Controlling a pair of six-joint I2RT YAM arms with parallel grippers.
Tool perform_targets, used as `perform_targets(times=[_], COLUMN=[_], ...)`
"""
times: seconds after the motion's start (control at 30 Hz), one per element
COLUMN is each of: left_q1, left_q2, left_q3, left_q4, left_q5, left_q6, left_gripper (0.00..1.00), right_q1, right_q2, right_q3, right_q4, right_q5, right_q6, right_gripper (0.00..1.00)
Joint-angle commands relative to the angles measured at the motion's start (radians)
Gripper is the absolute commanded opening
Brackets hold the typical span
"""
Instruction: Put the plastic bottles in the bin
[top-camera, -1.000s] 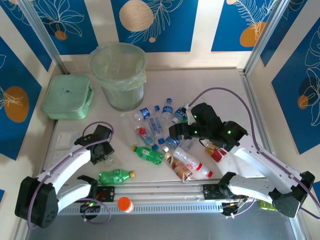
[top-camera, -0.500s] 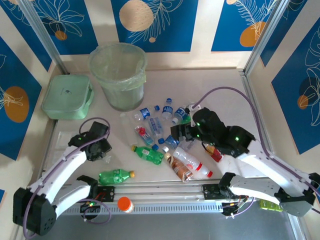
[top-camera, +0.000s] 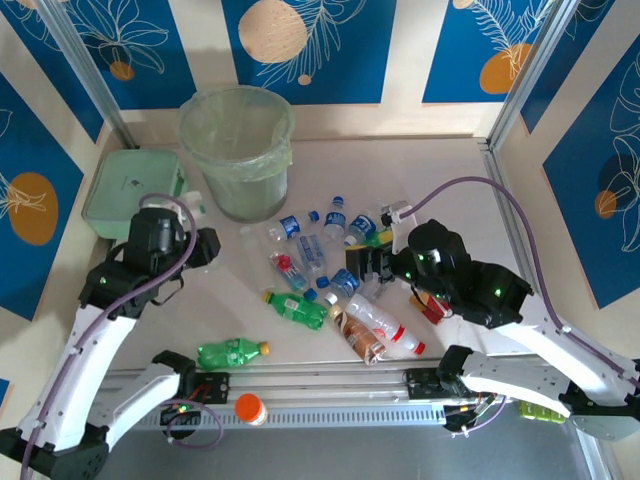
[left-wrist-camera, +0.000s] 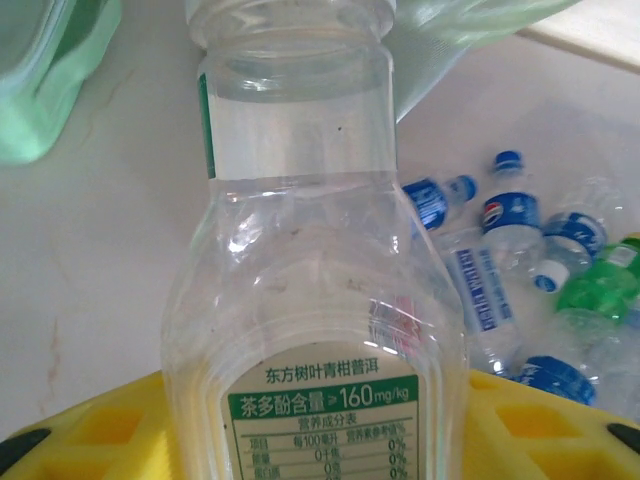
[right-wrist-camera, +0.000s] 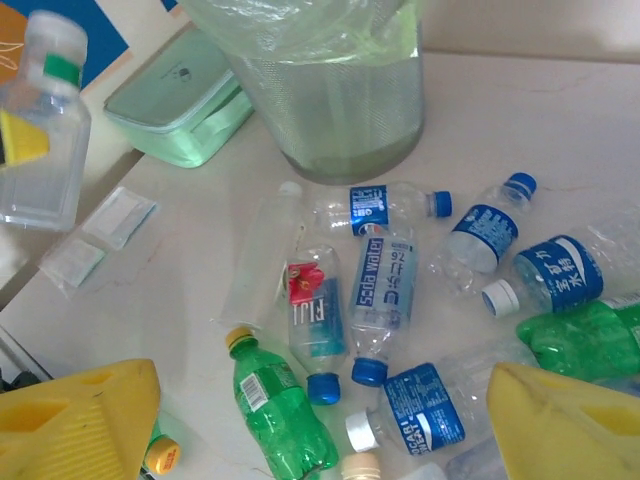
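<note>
From above, the left claw (top-camera: 192, 226) was closed on a clear bottle (top-camera: 192, 205) and held it off the table. The bin (top-camera: 240, 190) stood near, just ahead of the claw and to its right. I think the bottle was held this high so that it could pass over the rim. The left arm was raised, with the elbow bent and the forearm reaching to the far left part of the table. The right claw (top-camera: 362, 264) was held high at the right edge of the loose bottles (top-camera: 305, 255), and its arm was bent forward over them.

In the left wrist view, the clear bottle (left-wrist-camera: 300, 300) sat between the two yellow fingers (left-wrist-camera: 90, 425), which pressed its labelled lower body. Its neck pointed away from the wrist. The bin (left-wrist-camera: 470, 30) was beyond the neck and a little right, and a green lidded box (left-wrist-camera: 50, 80) was to the left. A grip so low on the body probably leaves the neck end free to go in first.

In the right wrist view, the right claw (right-wrist-camera: 320, 395) was spread wide and gripped nothing. Bottles (right-wrist-camera: 385, 285) lay under and ahead of it, and a green bottle (right-wrist-camera: 280, 410) was nearest to its left finger. The bin (right-wrist-camera: 340, 110) stood further ahead. The carried clear bottle (right-wrist-camera: 45, 150) showed far to the left, with its cap up.
</note>
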Motion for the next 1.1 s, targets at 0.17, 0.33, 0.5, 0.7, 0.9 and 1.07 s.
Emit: perform_targets(times=[0.17,0.33,0.5,0.7,0.9,1.07], left_q1=[-0.009,-0.009,0.002,0.055,0.126,0.158], left_q2=[0.304,0.567,0.810,1.023,1.147,1.234], left_q3=[0.383,0.688,0.979,1.186,1.187,1.190], left_q4=[0.141,0.160,0.136,0.094,0.105,0.101], left_q5=[0.050,0.042,0.013,0.034,0.141,0.238], left_q6=[0.198,0.170,0.172,0.097,-0.036,-0.125], left_gripper=[0.39,0.37,0.37,0.36,0.36,0.34], right_q1=[0.014,0.013,-0.079,-0.304,-0.340,-0.341], right_q2=[0.016,0.019,0.061,0.037,0.046,0.070], right_q3=[0.031,0.046,0.059,0.013,0.040,0.052], right_q4=[0.066,0.038,-0.096,-0.154,-0.185,-0.182], right_q5=[-0.018,0.021,0.095,-0.125,-0.162,-0.169], right_q6=[-0.042,-0.059,-0.029,0.041,0.027,0.012], right_gripper=[0.85,0.86,0.87,0.87,0.87,0.87])
